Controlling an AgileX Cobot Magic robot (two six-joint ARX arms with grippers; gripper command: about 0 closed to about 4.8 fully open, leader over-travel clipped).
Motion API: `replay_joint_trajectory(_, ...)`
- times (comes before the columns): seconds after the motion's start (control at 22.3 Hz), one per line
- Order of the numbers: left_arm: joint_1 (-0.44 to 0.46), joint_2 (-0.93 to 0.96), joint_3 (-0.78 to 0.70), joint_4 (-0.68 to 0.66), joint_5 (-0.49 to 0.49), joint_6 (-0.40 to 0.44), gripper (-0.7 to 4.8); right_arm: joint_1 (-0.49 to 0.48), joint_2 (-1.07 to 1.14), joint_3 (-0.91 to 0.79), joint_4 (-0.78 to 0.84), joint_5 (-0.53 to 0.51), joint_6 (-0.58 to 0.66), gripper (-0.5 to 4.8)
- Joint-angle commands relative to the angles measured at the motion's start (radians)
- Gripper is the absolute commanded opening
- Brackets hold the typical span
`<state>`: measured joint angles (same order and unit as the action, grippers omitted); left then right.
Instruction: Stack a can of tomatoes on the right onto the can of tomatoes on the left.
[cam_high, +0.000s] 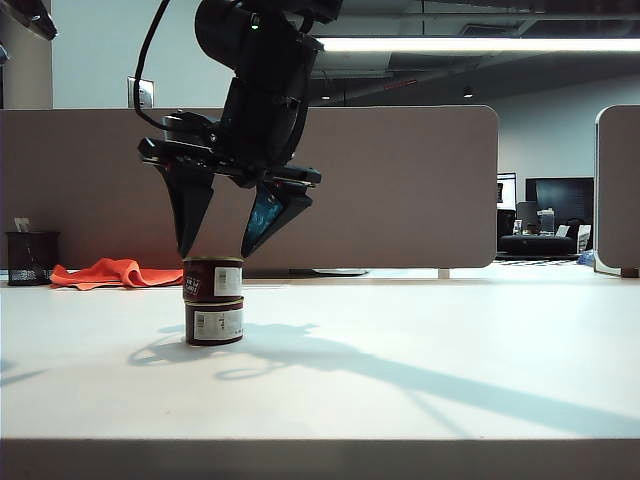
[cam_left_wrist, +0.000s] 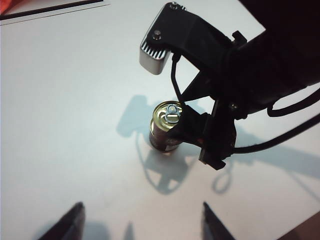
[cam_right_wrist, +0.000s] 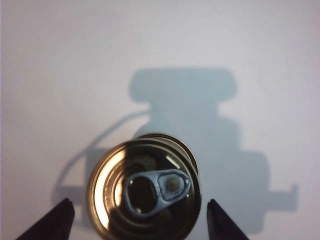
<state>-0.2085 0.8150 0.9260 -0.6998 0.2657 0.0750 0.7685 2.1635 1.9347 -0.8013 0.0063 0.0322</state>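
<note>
And there it is: 2 cans in a column on the white table (cam_high: 450, 350). The upper can of tomatoes (cam_high: 213, 279) sits squarely on the lower can of tomatoes (cam_high: 214, 322), labels facing the exterior camera, left of the table's middle.

The right gripper (cam_high: 214, 245) hangs directly over the stack, reaching across to the left side of the exterior view. Its jaws are spread, 1 dark finger on each side of the top can's rim, tips at about the level of the lid. From the right wrist view the fingertips (cam_right_wrist: 55, 220) flank the gold pull-tab lid (cam_right_wrist: 145, 192) with a sliver of table showing on either side, so the grip is released and the can stands free.

The left gripper (cam_left_wrist: 142, 222) waits apart, jaws wide, nothing between them. Only its 2 dark fingertips show in the left wrist view, looking down at the stack and at the right arm's black wrist and silver camera housing (cam_left_wrist: 157, 52), which partly covers the cans from that angle.

Around the scene: an orange cloth (cam_high: 115, 273) lies crumpled at the table's far edge, well behind the cans, with a black mesh cup (cam_high: 31, 258) beside it at far left. A grey partition wall (cam_high: 400, 190) runs along the back. Strong shadows of the arm fall across the table to the right of the stack. Nothing crowds the cans except the gripper itself.
</note>
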Motion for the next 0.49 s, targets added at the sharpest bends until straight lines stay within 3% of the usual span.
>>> replay_joint_trajectory(0.04,0.002,-0.002,0.007,0.002,0.000,0.004,2.91,0.001,-0.009,0.007,0.013,-0.005,0.000,3.68)
replay_joint_trajectory(0.22,0.002,-0.002,0.007,-0.001,0.000,0.004,2.91,-0.006,-0.024,0.016,0.007,-0.005,-0.001,3.68)
replay_joint_trajectory(0.31,0.002,-0.003,0.007,0.002,0.000,0.004,2.90,-0.021,-0.082,0.016,-0.003,-0.005,-0.001,3.36)
replay_joint_trajectory(0.4,0.002,-0.004,0.007,0.018,0.000,0.004,2.70,-0.045,-0.171,0.015,-0.003,0.005,-0.001,2.35)
replay_joint_trajectory(0.49,0.002,-0.007,0.007,0.035,0.000,0.003,2.52,-0.074,-0.268,0.014,-0.010,0.021,-0.002,0.44)
